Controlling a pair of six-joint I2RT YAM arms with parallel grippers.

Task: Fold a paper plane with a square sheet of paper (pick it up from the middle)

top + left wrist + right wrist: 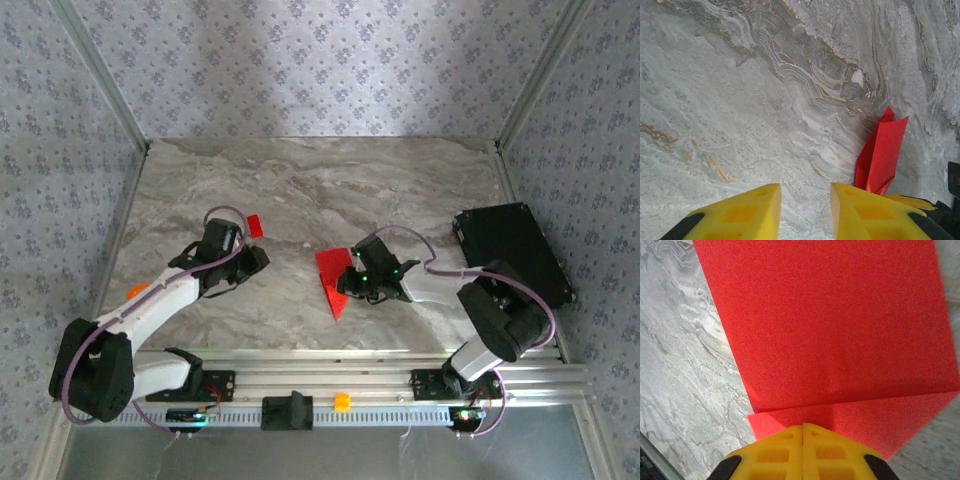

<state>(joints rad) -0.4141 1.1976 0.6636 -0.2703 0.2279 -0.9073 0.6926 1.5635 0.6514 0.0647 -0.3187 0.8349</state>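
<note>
The square sheet of paper [329, 280] is bright red and folded into a pointed wedge, lying mid-table. In the right wrist view the sheet [830, 325] shows a folded flap over a lower layer. My right gripper [353, 281] [802, 427] sits at the sheet's right edge, jaws pressed together with the near edge running in under the tips. My left gripper [257, 262] [805, 193] is open over bare marble, nothing between its fingers, with the sheet [882, 150] just to its right. No paper plane is in view.
A tiny red block [255, 225] lies just beyond the left gripper. A black box [512, 250] stands at the right side of the marble table [320, 180]. Patterned walls close in the back and sides. A small orange piece [343, 402] sits on the front rail.
</note>
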